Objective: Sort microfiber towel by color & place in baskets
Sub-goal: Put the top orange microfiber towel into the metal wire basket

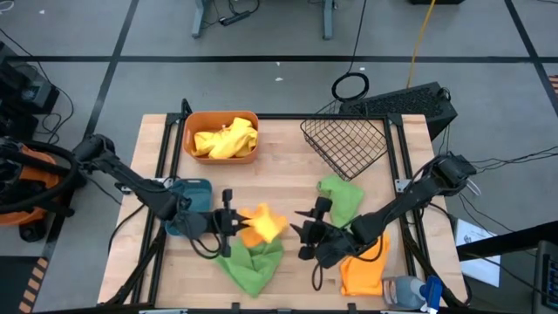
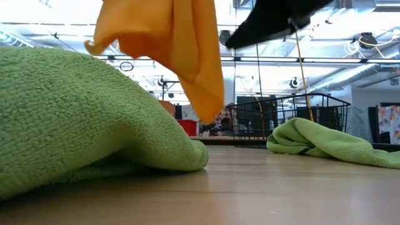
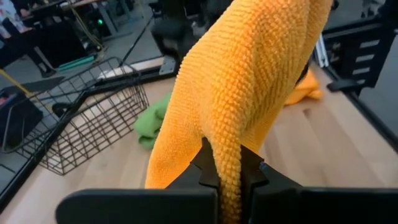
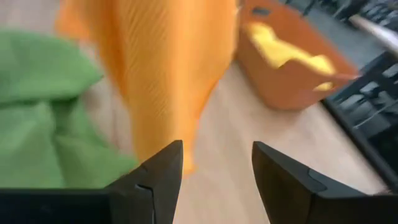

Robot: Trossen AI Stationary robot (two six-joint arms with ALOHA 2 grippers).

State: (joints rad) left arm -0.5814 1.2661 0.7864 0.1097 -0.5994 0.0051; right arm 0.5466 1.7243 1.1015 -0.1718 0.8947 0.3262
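Wooden tabletop [image 1: 288,166] carries everything. My left gripper [image 1: 234,221] pinches a raised orange towel [image 1: 263,222] directly above the green towel [image 1: 251,262]. I'd hold it there while the right gripper comes in to grasp it. Right gripper [image 1: 305,235], beyond that green towel, hangs spread and empty.

**A Workshop Floor Around a Wooden Table**

The wooden table [image 1: 288,144] stood on a grey floor [image 1: 261,35] marked with dark lines. A coiled black cable [image 1: 350,86] and a yellow cord [image 1: 420,30] lay beyond the far edge. In the low view, bright ceiling lights [image 2: 56,28] and exposed beams ran overhead. Papers [image 1: 475,235] lay at the right.
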